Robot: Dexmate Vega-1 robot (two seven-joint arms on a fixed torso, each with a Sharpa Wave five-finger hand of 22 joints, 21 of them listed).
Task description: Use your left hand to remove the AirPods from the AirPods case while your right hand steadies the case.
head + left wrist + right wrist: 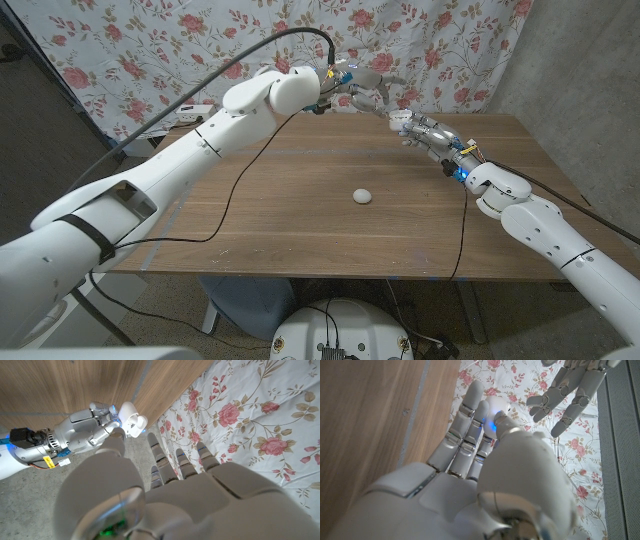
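Observation:
My right hand [428,132] is raised over the table's far right part and pinches the small white AirPods case [399,119] between thumb and fingers. In the left wrist view the case [132,419] stands with its lid open in the right hand [82,430]. My left hand [365,85] hovers just beyond and above the case with its fingers spread and nothing in them. The right wrist view shows the case [496,406] at the fingertips of the right hand [470,475], with the left hand [567,390] a short gap away.
A small white rounded thing [362,196] lies on the wooden table [300,230] near its middle. A black cable [238,190] trails across the table's left half. A floral cloth [200,40] hangs behind the far edge.

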